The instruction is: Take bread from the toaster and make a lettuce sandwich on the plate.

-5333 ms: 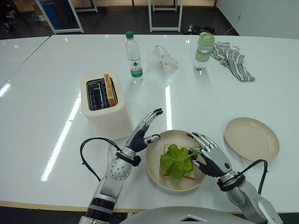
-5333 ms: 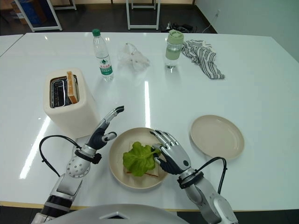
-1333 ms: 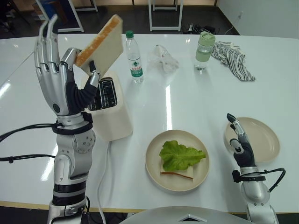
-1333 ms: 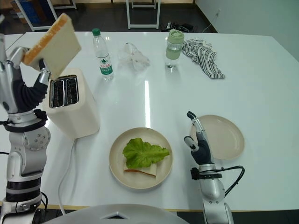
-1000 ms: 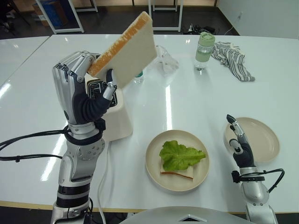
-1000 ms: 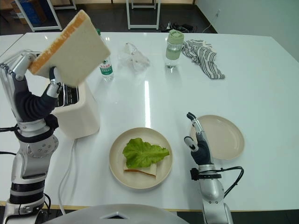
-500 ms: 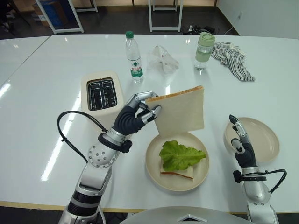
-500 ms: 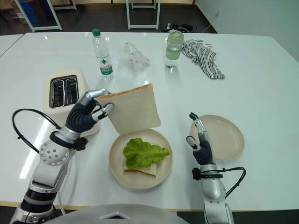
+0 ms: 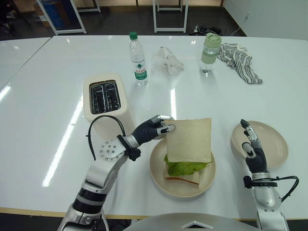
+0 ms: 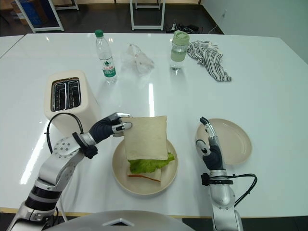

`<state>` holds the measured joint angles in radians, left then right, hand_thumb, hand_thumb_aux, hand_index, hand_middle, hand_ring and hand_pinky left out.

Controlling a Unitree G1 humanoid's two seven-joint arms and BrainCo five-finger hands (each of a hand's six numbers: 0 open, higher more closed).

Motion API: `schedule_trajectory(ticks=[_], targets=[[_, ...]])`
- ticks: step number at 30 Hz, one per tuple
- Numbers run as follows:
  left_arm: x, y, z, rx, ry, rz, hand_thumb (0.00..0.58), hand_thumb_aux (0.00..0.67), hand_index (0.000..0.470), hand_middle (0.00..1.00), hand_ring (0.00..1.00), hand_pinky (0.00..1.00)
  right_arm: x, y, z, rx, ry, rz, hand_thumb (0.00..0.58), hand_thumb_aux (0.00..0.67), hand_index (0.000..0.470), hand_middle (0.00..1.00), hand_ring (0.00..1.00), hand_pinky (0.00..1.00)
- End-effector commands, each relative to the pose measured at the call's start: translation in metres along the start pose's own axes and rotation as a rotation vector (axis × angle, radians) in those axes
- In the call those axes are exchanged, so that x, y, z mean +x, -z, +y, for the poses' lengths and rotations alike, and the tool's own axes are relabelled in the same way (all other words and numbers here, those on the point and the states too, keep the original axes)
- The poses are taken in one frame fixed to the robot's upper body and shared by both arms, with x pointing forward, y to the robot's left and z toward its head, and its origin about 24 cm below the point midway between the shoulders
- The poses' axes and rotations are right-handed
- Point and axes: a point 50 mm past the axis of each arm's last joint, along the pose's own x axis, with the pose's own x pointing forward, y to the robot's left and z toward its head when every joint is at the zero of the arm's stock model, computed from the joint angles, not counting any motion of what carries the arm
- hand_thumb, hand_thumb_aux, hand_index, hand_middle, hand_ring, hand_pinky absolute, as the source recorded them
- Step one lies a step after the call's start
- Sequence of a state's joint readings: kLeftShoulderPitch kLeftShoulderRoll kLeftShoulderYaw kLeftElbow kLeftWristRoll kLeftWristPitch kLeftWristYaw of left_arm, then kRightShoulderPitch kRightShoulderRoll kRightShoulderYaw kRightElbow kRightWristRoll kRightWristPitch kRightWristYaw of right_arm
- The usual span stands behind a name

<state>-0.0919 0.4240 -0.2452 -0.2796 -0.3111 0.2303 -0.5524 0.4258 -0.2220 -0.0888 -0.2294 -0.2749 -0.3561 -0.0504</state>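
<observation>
The left hand (image 9: 155,129) grasps the top slice (image 9: 189,139) by its left edge, fingers and thumb pinched on the bread. The hand sits just beyond the left rim of the plate (image 9: 159,175). Its forearm runs back from there toward the near-left, low over the table, with a black cable looping above the wrist.

The top slice is held tilted over the plate, its far edge well raised. It covers most of the lettuce (image 9: 182,167), which shows along the slice's near edge. Whether the slice touches the lettuce cannot be told. The lettuce lies on the bottom slice (image 9: 185,178), which rests in the centre of the plate.

The right hand (image 9: 253,150) is to the right of the plate, apart from it. It stands upright and edge-on, fingers extended, holding nothing. It is at the near-left rim of the spare plate (image 9: 269,140).

The toaster (image 9: 107,103) stands beyond the plate, to its left. Well beyond the plate, along the far side of the table, are a bottle (image 9: 138,60), a clear bag (image 9: 167,61), a green cup (image 9: 211,48) and a striped cloth (image 9: 239,61).
</observation>
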Motion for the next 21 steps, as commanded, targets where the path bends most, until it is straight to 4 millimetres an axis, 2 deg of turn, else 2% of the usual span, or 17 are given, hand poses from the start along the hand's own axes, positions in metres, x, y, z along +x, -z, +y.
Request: schedule_trajectory(ticks=[1,7,21], targets=[[0.003,0.008,0.0,0.09,0.056,0.099,0.58,0.67,0.47,1.0,1.0,1.0,-0.001,0.004,-0.002,-0.003,0.004,0.025,0.0,0.0,0.0,0.0,0.0,0.0],[0.007,0.019,0.0,0.124,0.077,0.16,0.58,0.67,0.47,1.0,1.0,1.0,-0.001,0.006,0.0,-0.008,-0.002,0.03,0.0,0.0,0.0,0.0,0.0,0.0],[0.013,0.042,-0.004,0.081,0.12,0.24,0.58,0.67,0.47,1.0,1.0,1.0,-0.001,0.004,0.001,-0.024,-0.013,0.022,0.0,0.0,0.0,0.0,0.0,0.0]])
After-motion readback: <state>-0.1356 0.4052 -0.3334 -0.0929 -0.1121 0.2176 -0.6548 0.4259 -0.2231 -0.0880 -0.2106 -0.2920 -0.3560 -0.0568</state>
